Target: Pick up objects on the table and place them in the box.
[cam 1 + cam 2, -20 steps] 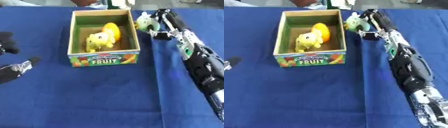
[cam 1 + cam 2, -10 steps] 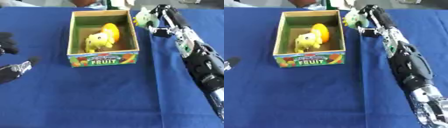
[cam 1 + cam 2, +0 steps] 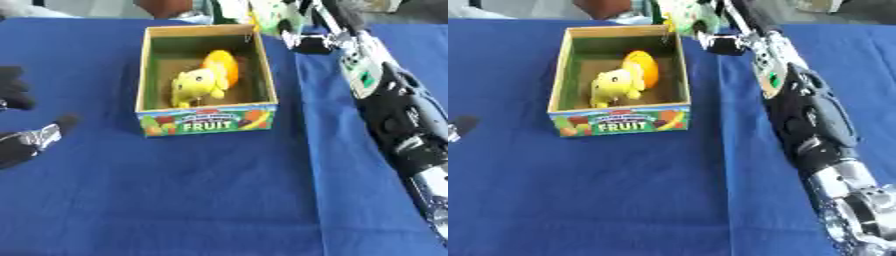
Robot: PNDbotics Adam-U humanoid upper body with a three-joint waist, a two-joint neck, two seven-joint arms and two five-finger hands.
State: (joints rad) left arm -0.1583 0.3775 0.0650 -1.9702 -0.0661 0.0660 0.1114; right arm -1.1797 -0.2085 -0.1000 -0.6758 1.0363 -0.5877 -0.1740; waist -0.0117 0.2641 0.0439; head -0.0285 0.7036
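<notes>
A cardboard fruit box (image 3: pixel 206 120) sits on a blue-covered bench (image 3: pixel 175 200), holding a yellow plush toy (image 3: pixel 198 86) and an orange piece (image 3: pixel 222 67). The right hand (image 3: pixel 293 12) is curled around a pale green-and-white toy (image 3: pixel 267 11) above the box's far right corner. The left hand (image 3: pixel 19 120) hovers at the left edge, fingers relaxed and holding nothing.

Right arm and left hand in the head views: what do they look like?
The right arm is mostly black with a pale panel bearing a small green marking near the wrist and shiny silver joints at the near end. The left hand, at the view's left edge, is black with a silvery segment.
</notes>
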